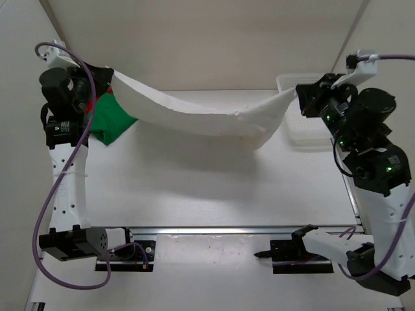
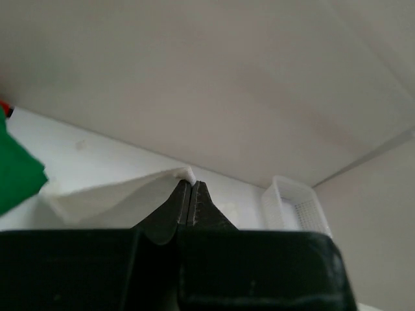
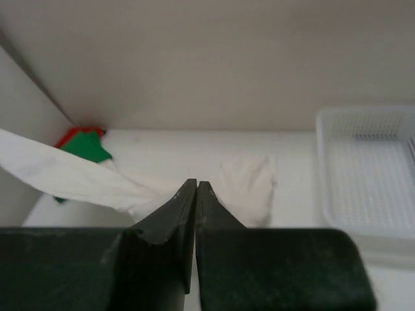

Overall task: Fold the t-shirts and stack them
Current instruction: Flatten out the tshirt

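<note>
My left gripper and right gripper each pinch an edge of the white shirt. It sags between them, seemingly soft and light, so corners look best to hold.

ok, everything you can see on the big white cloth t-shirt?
The large white soft-cloth t-shirt is held up over the white table, strung like a hammock between the arms. The left gripper pinches its left end, the right gripper its right end, both shut on it. The middle sags; a bunched fold hangs lowest, right of centre, and whether it touches the table is unclear. Its left end passes over the green cloth t-shirt.
</note>
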Controlling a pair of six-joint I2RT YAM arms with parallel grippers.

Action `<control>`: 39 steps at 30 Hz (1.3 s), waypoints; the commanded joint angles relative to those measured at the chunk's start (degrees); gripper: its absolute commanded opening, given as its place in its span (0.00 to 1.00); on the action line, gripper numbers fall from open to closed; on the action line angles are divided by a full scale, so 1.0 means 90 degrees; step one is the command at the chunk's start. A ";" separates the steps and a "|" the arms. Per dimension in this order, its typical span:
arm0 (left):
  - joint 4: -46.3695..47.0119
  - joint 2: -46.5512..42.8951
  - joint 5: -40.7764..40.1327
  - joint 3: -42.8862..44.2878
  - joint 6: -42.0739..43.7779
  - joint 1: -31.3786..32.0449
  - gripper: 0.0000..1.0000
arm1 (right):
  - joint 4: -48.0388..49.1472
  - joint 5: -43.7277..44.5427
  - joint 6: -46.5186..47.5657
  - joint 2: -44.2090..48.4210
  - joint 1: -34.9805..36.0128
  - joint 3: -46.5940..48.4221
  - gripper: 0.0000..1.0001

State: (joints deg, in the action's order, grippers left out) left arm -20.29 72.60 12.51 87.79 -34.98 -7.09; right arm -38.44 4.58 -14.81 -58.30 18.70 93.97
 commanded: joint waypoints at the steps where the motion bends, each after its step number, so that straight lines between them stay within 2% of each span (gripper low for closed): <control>1: -0.0566 0.0126 0.0583 0.0928 -0.0215 -0.0159 0.00 | -0.0378 0.2305 0.0899 -0.0640 0.1470 0.1753 0.00; 2: -0.0567 0.0166 0.0611 0.1268 -0.0263 -0.0208 0.00 | -0.0068 0.2758 0.1096 -0.0950 0.1835 0.2162 0.00; 3: -0.0606 0.0263 0.0621 0.1474 -0.0312 -0.0169 0.00 | 0.0254 0.3739 0.1775 -0.1108 0.2554 0.2282 0.00; 4: -0.0548 0.0370 0.0631 0.1612 -0.0380 -0.0179 0.00 | 0.0827 0.4136 0.2352 -0.1390 0.2764 0.2409 0.00; 5: -0.0499 0.0448 0.0612 0.1661 -0.0400 -0.0159 0.00 | 0.0959 0.3869 0.2445 -0.1567 0.2727 0.2545 0.00; 6: -0.0518 0.0662 0.0573 0.1787 -0.0429 -0.0169 0.00 | 0.0873 0.3538 0.2330 -0.2023 0.2224 0.3040 0.00; 8: -0.0567 0.1034 0.0602 0.1896 -0.0449 -0.0189 0.00 | 0.0579 0.1716 0.1746 -0.2641 0.0829 0.3435 0.00; 9: -0.0548 0.1083 0.0234 0.1848 -0.0381 -0.0140 0.00 | 0.0560 0.1370 0.1685 -0.2914 0.0475 0.3435 0.00; 11: -0.0587 0.1414 -0.0207 0.1847 -0.0186 0.0074 0.00 | 0.0385 0.0025 0.1100 -0.3490 -0.0579 0.3698 0.00; 13: -0.0587 0.1726 -0.0482 0.1828 0.0028 0.0192 0.00 | 0.0257 -0.0312 0.1099 -0.4338 -0.0952 0.4214 0.00; 14: -0.0568 0.2038 -0.0646 0.1828 0.0049 0.0250 0.00 | 0.0228 -0.0797 0.0973 -0.4526 -0.1254 0.4304 0.00; 16: -0.0529 0.2596 -0.0570 0.2003 0.0030 0.0280 0.00 | 0.0218 -0.1231 0.0748 -0.5325 -0.1550 0.4819 0.00; 18: -0.0683 0.3123 -0.0531 0.2441 -0.0068 0.0368 0.00 | 0.0256 -0.1397 0.0650 -0.5864 -0.1696 0.5202 0.00; 20: -0.0859 0.3815 -0.0492 0.3415 -0.0194 0.0397 0.00 | 0.0470 -0.1456 0.0533 -0.6157 -0.1746 0.5475 0.00; 23: -0.0822 0.4247 -0.0229 0.4364 -0.0536 0.0427 0.00 | 0.1025 -0.1165 0.0445 -0.6091 -0.1726 0.5837 0.00; 26: -0.0588 0.4161 -0.0101 0.4922 -0.0760 0.0330 0.00 | 0.1865 -0.1086 0.0347 -0.5643 -0.1794 0.5808 0.00; 30: 0.0037 0.3683 0.0026 0.4748 -0.1074 -0.0080 0.00 | 0.2307 -0.1494 -0.0004 -0.5173 -0.2242 0.5994 0.00; 32: 0.0097 0.3506 -0.0101 0.4660 -0.0909 -0.0140 0.00 | 0.2259 -0.1573 -0.0044 -0.4841 -0.2399 0.5838 0.00; 34: 0.0068 0.3448 -0.0101 0.4592 -0.0898 -0.0285 0.00 | 0.2055 -0.1623 -0.0054 -0.4637 -0.2488 0.5556 0.00; 37: 0.0204 0.3224 -0.0033 0.3929 -0.0830 -0.0286 0.00 | 0.1829 -0.1282 0.0306 -0.4129 -0.2313 0.4522 0.00; 39: 0.0204 0.3000 -0.0062 0.3238 -0.0694 -0.0257 0.00 | 0.1799 -0.1067 0.0337 -0.3535 -0.2254 0.3082 0.00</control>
State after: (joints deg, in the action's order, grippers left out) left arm -18.50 101.38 12.88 123.39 -42.83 -9.23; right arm -21.78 -8.60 -13.32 -92.20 -2.55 132.75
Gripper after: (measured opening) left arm 0.022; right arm 0.006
